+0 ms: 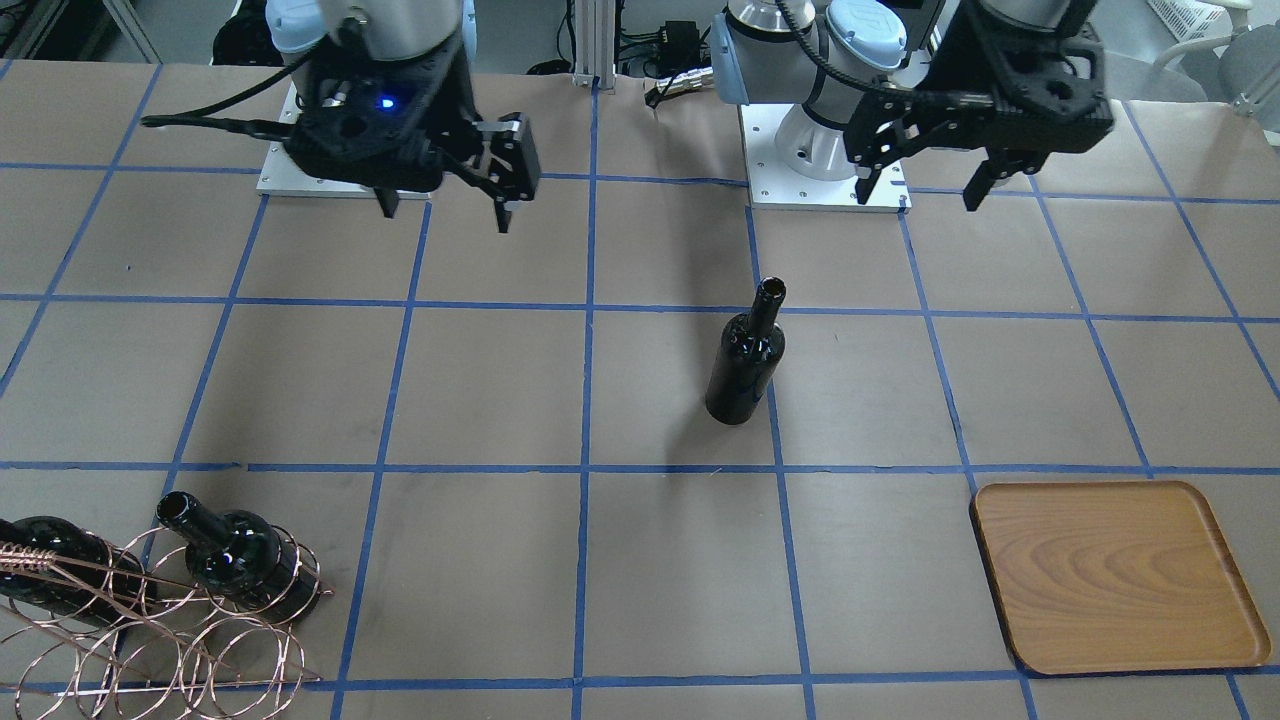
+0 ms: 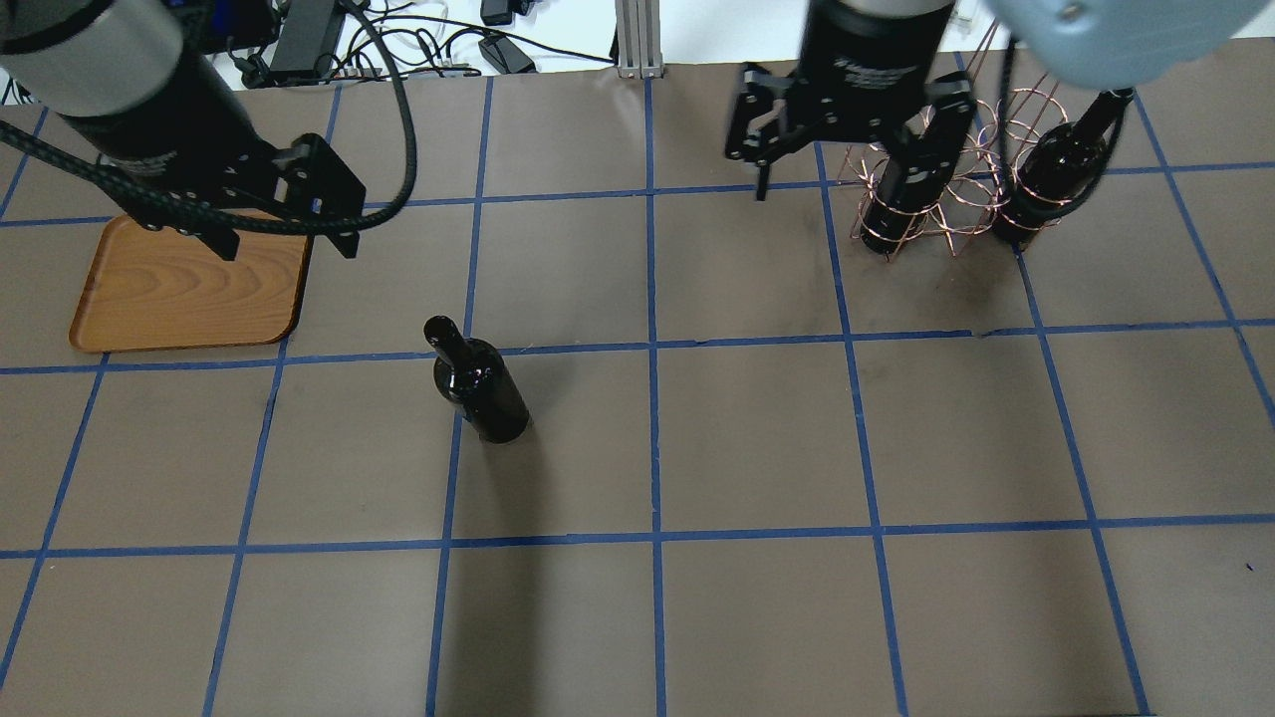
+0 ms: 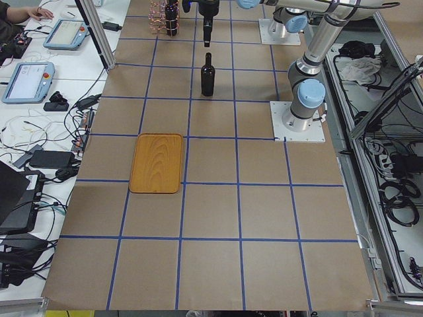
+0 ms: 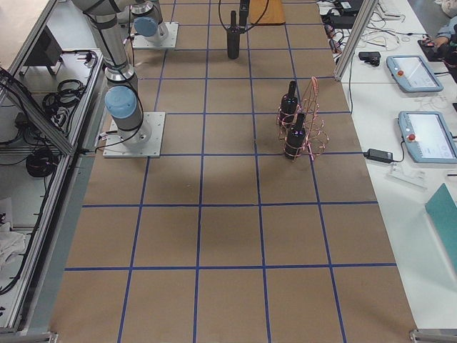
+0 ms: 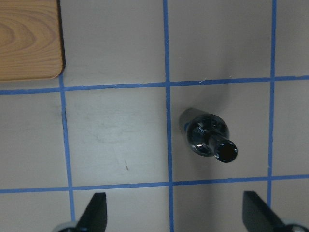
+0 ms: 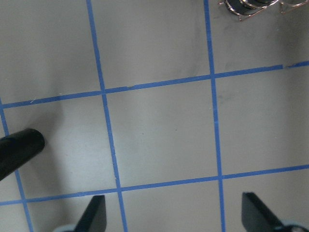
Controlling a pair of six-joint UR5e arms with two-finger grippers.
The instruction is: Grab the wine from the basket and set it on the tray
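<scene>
Mid-table, toward the left end: one wine bottle stood upright on the paper, out of the basket and not yet on the tray. It touched neither gripper.

Left gripper: raised, fingers spread wide, empty. In its wrist view the bottle's mouth sat ahead of the fingertips, not between them.
Right gripper: also wide and empty, hovering over the middle of the table's depth.

Tray lay bare by the operators' edge near the left end, well apart from the bottle. Basket sat at the operators' edge toward the right end, holding two more bottles.

Risks, as judged:
- The bottle is tall and free-standing, so a finger clipping its neck on approach could topple it.
- Glossy glass may slip through a light or off-centre grip.
- Setting its base on the tray's rim would leave it tilted and liable to fall.
</scene>
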